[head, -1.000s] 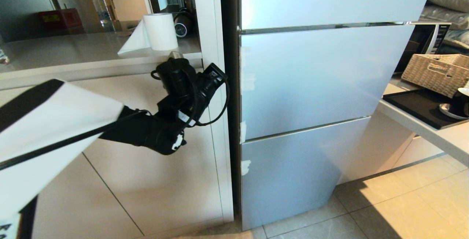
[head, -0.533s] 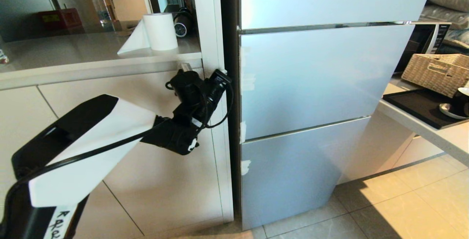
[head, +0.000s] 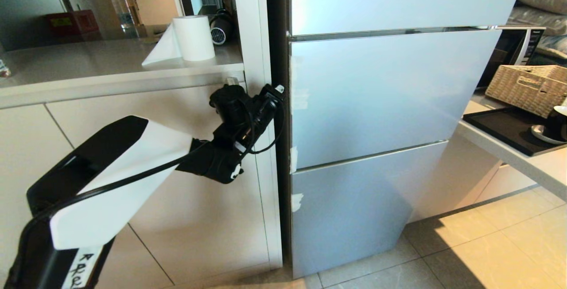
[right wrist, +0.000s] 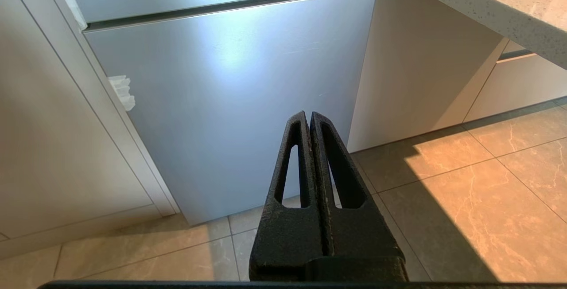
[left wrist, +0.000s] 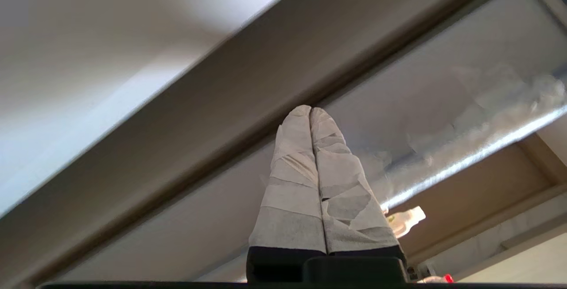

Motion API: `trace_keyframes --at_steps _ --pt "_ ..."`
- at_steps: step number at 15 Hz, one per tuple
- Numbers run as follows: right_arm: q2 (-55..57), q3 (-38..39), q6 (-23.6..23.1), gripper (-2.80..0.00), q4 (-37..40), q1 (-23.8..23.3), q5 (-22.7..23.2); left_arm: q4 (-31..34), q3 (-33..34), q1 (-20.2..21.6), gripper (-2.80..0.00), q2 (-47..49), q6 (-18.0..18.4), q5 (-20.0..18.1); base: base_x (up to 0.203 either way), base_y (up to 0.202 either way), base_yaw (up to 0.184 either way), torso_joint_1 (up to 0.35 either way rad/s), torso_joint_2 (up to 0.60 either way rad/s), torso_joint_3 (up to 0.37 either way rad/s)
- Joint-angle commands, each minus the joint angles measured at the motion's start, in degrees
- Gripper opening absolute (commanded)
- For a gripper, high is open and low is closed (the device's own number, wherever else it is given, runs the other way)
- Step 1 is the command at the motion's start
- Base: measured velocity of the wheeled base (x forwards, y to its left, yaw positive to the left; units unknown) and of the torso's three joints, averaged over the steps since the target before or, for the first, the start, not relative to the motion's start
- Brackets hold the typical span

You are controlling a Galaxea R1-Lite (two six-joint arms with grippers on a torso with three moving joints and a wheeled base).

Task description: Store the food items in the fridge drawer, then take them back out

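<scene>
The fridge (head: 390,103) fills the middle and right of the head view, a tall pale blue-grey unit with all three fronts closed, so the fridge drawer and the food items are nowhere to be seen from outside. To its left stands a run of cream cabinets (head: 177,218) under a light counter (head: 88,65), and to its right a second counter (head: 527,160) with a black tray (head: 505,127), a wicker basket (head: 527,86) and a black cup on a white saucer (head: 551,131). A microwave (head: 514,52) sits farther back on that side. On the left counter is a roll of white paper towel (head: 193,37).

The left arm (head: 119,182) reaches in from the near left, and the left gripper (left wrist: 311,111) is up at the dark gap along the fridge's left edge, level with the middle front. Its tape-wrapped fingers (left wrist: 292,178) are pressed flat together with nothing between them, their tips at the seam beside the door.

The right gripper (right wrist: 309,115) hangs low on the near side, pointing at the bottom front and the tiled floor (right wrist: 465,200); its black jaws are closed tight and empty.
</scene>
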Motion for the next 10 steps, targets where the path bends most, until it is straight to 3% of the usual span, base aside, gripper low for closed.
trace_keyframes --at_steps 1,10 --pt "0.00 0.06 -0.01 -2.80 0.00 0.01 0.00 -0.21 -1.00 -0.32 -2.80 0.44 -0.29 0.04 0.000 0.000 0.000 0.000 0.00 0.000" --pt "0.00 0.09 -0.01 -2.80 0.00 0.01 0.00 -0.46 2.56 -4.97 -2.80 -0.22 0.05 0.15 0.000 0.000 0.000 0.000 0.00 0.000"
